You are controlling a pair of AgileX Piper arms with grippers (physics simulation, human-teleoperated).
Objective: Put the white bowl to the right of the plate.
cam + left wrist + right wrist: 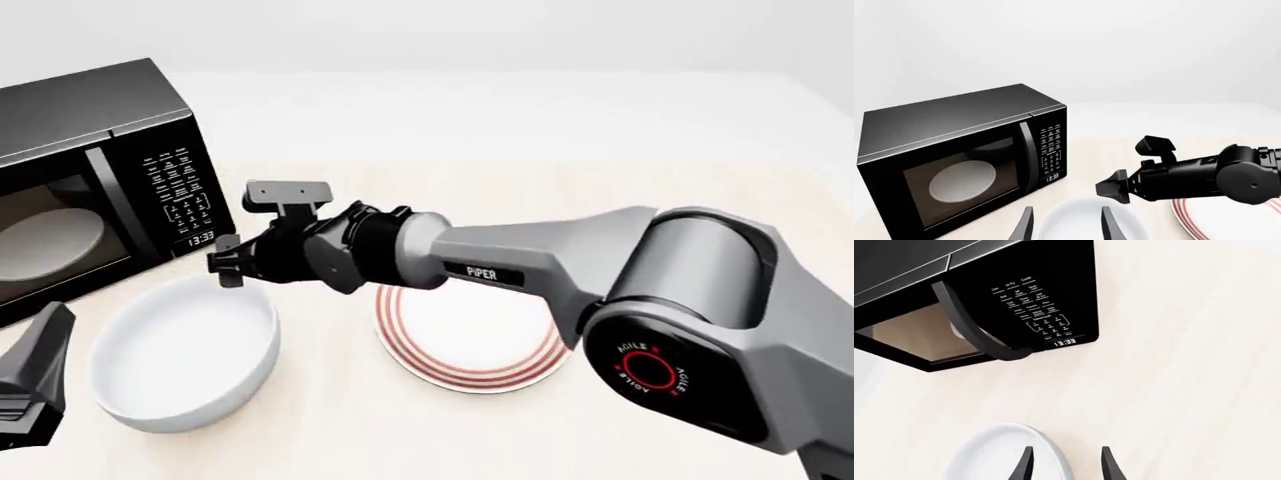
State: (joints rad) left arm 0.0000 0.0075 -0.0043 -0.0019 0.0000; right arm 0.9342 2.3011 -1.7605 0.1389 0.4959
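I see my left hand (1066, 225) nearest, fingers spread to the left of the white bowl (184, 352). The bowl sits on the surface (667, 190) left of the plate (467, 335), just beside it. My right hand (1066, 465), fingers spread, straddles the bowl's far rim. Beyond stands the microwave (94, 180).

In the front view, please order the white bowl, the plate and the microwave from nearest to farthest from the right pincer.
From the right pincer:
1. white bowl, its rim directly below the fingertips.
2. microwave, behind and left.
3. plate, to the right, under the arm.
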